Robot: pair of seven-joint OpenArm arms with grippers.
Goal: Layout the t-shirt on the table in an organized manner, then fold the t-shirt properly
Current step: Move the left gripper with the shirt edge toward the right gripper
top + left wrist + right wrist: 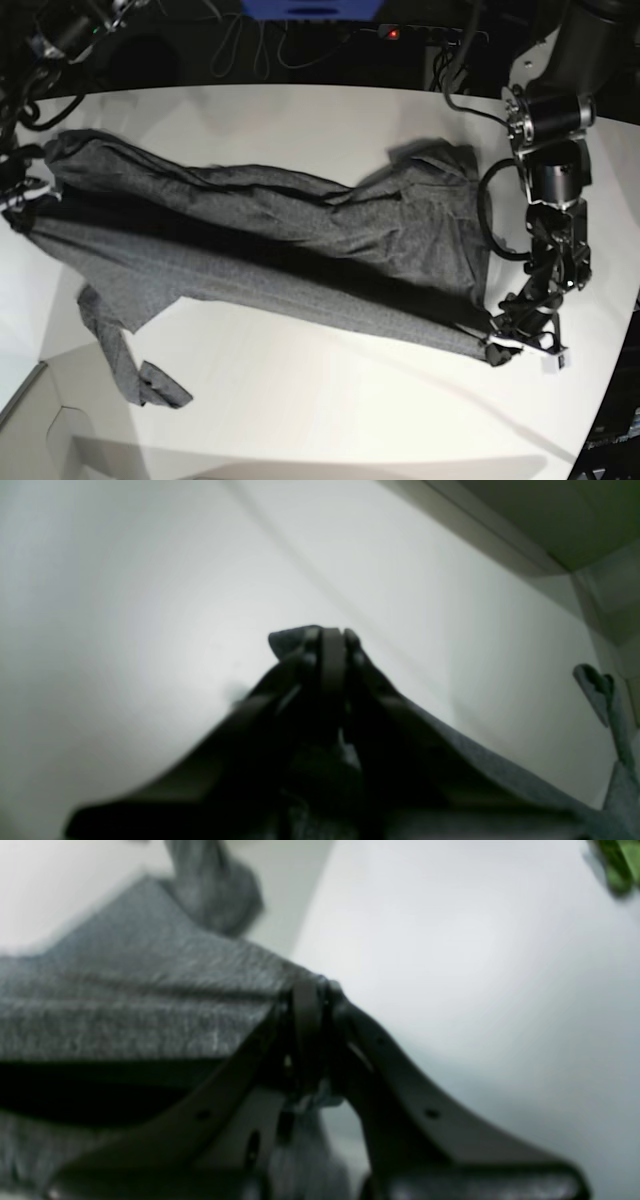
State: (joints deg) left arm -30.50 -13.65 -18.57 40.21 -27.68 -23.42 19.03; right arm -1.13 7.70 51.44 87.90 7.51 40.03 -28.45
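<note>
The t-shirt [270,240] is lying stretched long across the table [320,120], running from about 9 o'clock on the tabletop over to about 4 o'clock. It is soft, dark grey knit cloth with tiny light specks in it, and it is bunching up in long wrinkles and folds. One sleeve is hanging down toward 7 o'clock as a thin, twisted strip. The table is smooth, plain white and not shiny, and its far edge is curving round. The left gripper [497,345] is sitting at about 4 o'clock, with its two dark fingers squeezed tight together on a corner of the shirt. In the left wrist view, the left gripper [330,640] is pinching a small grey fold at its tips, and more cloth is sloping away toward the lower right. The right gripper [22,195] is at about 9 o'clock, at the other end of the shirt. In the right wrist view, the right gripper [312,990] is closed hard on the fuzzy grey edge, and the cloth is spreading out wide to its left. Black cables [250,40] and a blue box [310,8] are sitting behind the table at 12 o'clock.
</note>
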